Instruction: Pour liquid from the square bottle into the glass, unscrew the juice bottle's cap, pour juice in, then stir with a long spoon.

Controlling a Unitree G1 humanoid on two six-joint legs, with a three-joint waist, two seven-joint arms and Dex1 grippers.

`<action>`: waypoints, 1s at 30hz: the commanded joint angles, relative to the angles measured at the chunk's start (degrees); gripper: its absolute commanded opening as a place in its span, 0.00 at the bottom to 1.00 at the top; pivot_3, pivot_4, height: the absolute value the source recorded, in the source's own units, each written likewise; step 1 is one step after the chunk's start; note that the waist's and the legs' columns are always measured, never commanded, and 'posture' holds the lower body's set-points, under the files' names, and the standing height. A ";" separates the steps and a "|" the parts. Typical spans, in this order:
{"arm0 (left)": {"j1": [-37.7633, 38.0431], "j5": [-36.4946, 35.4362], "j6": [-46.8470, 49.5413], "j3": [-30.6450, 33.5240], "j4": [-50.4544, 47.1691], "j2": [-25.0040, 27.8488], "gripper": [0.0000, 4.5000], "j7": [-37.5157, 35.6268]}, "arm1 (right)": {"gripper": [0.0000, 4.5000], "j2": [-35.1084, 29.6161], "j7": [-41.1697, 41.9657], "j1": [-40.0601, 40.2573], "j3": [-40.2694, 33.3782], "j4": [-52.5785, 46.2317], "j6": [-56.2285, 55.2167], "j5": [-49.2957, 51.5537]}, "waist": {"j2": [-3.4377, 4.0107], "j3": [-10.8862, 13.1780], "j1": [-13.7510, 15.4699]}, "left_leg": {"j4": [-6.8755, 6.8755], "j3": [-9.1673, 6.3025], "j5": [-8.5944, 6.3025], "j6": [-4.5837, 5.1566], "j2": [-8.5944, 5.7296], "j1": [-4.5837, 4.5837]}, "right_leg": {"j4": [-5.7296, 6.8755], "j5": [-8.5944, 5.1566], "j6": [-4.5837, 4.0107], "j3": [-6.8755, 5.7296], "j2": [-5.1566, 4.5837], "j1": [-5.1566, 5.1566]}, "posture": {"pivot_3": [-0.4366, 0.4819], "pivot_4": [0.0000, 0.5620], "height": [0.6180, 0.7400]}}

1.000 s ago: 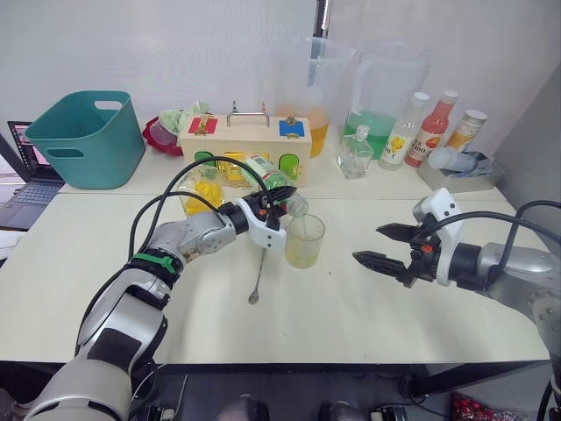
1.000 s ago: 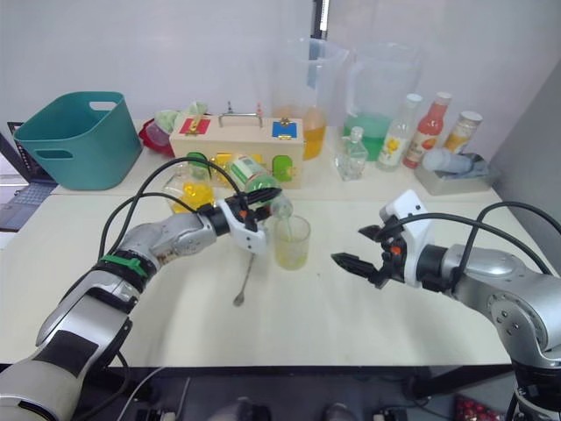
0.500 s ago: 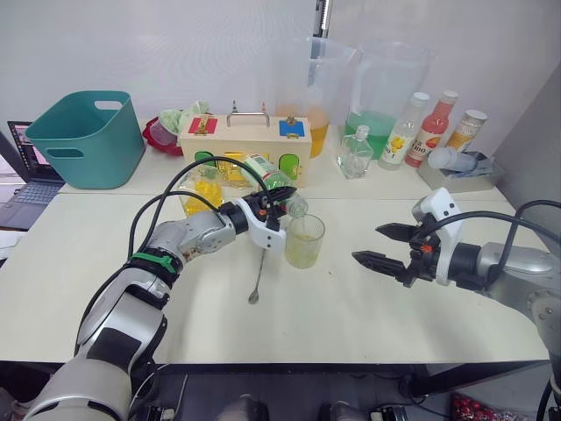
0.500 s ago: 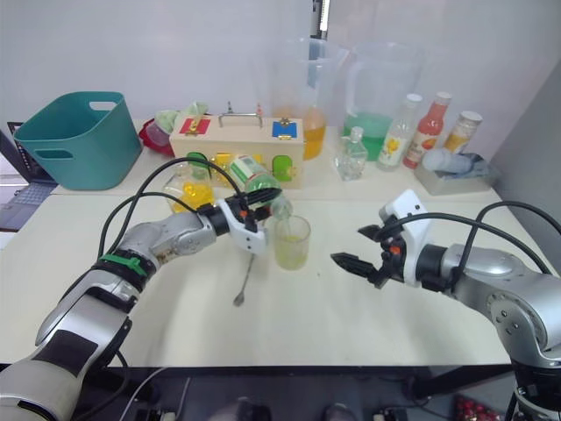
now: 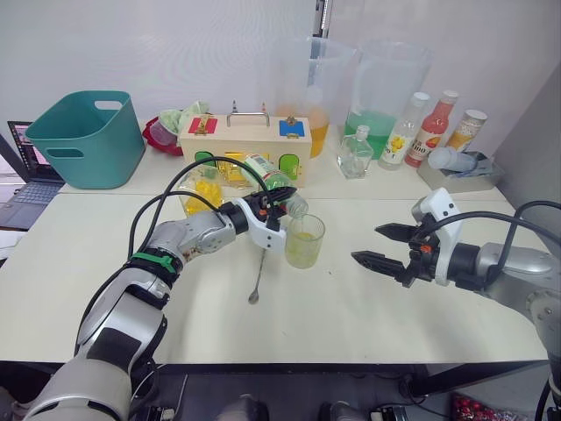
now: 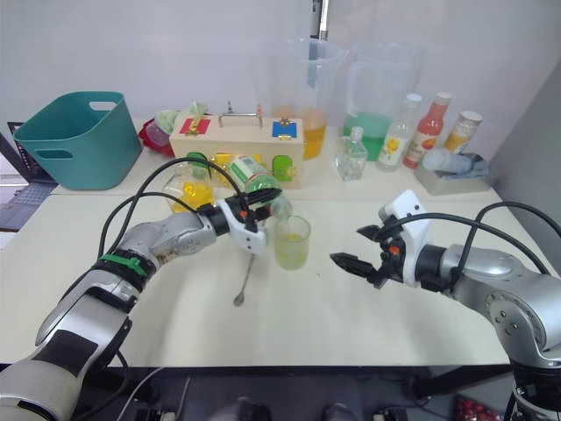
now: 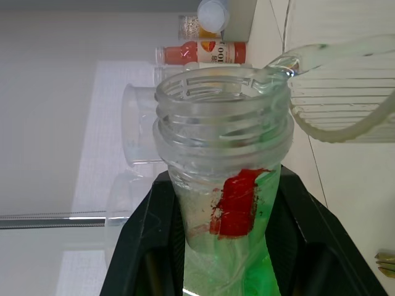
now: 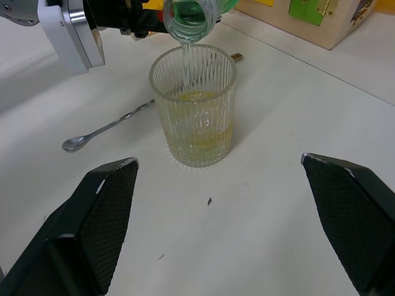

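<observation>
A slim clear plastic juice bottle with a green-and-white label [image 5: 271,180] is tipped nearly flat in the left gripper [image 5: 267,208], whose two black fingers are clamped on its body just behind the uncapped threaded neck. A thin stream of pale liquid runs from the open mouth into the ribbed clear cylindrical glass [image 5: 304,240], which stands upright on the cream table [image 5: 351,307] just ahead of and below that gripper's fingertips. The glass is about half full of yellowish drink.

Just below the left gripper, on the near side of the glass, the thin long silver metal bar spoon [image 5: 257,279] lies flat on the table, its small bowl toward the robot.

The right gripper [image 5: 379,246] hovers above the table well to the glass's right, its black fingers spread wide apart, holding nothing, pointed toward the glass.

Just behind the left gripper sits a squat clear glass square bottle holding yellow liquid [image 5: 204,189], in front of a pale wooden box with coloured latches [image 5: 245,145]. Farther behind stand two tall clear plastic pitchers [image 5: 386,88], one with orange liquid, one with green. Far beyond the left arm's elbow side rests a teal plastic basket [image 5: 86,138].
</observation>
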 commanded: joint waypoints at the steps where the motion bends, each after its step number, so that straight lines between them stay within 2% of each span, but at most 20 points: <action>1: -1.71 -2.57 -0.46 1.52 -3.04 0.12 0.30 -0.13 | 1.00 -0.01 0.19 -0.97 -0.87 -1.05 -0.32 0.61 | 0.00 0.00 0.00 | 0.00 0.00 0.00 0.00 0.00 0.00 | 0.00 0.00 0.00 0.00 0.00 0.00 | 0.48 0.27 0.94; 10: 0.40 -11.55 0.02 3.94 -4.17 -0.60 0.30 -7.67 | 1.00 -0.04 0.58 -1.54 -0.12 -0.52 -0.55 0.26 | 0.00 0.00 -0.14 | 0.00 0.00 0.00 0.00 0.01 0.00 | 0.00 0.00 0.00 0.01 -0.01 -0.02 | 0.48 0.27 0.94; 17: 2.94 -23.14 4.73 8.51 -7.36 -2.24 0.30 -17.64 | 1.00 -0.06 1.06 -2.41 0.49 0.08 -0.54 0.13 | 0.00 0.00 -0.20 | 0.04 -0.01 0.00 0.00 0.00 0.00 | 0.03 0.00 0.00 0.00 -0.01 -0.02 | 0.48 0.27 0.94; 21: 4.47 -33.60 13.59 13.68 -12.20 -4.35 0.30 -24.87 | 1.00 -0.13 1.64 -3.06 0.94 0.58 -0.72 -0.07 | 0.00 0.00 -0.29 | 0.05 -0.01 0.00 0.00 0.01 -0.01 | 0.03 0.00 0.00 0.00 -0.01 -0.02 | 0.48 0.27 0.94; 24: 5.52 -36.87 18.38 15.87 -15.95 -4.89 0.30 -27.70 | 1.00 -0.20 1.96 -3.28 1.04 0.82 -0.83 -0.12 | 0.00 0.00 -0.50 | 0.06 -0.01 0.00 0.00 0.01 -0.01 | 0.04 0.00 0.00 0.01 0.00 -0.02 | 0.48 0.27 0.94; 27: 6.85 -46.85 32.06 21.50 -22.95 -5.95 0.30 -32.44 | 1.00 0.00 3.42 -4.10 1.45 1.61 -1.47 0.18 | 0.00 0.00 -0.65 | 0.06 -0.01 0.00 0.00 0.00 0.00 | 0.07 0.00 0.00 0.01 0.00 -0.01 | 0.48 0.27 0.94; 30: 8.02 -52.41 41.48 25.24 -28.74 -6.29 0.30 -34.22 | 1.00 0.17 4.92 -5.02 2.05 2.39 -2.27 -0.02 | 0.00 0.00 -0.74 | 0.06 -0.01 0.01 -0.01 0.01 0.00 | 0.07 -0.01 0.01 0.01 0.02 -0.01 | 0.48 0.27 0.94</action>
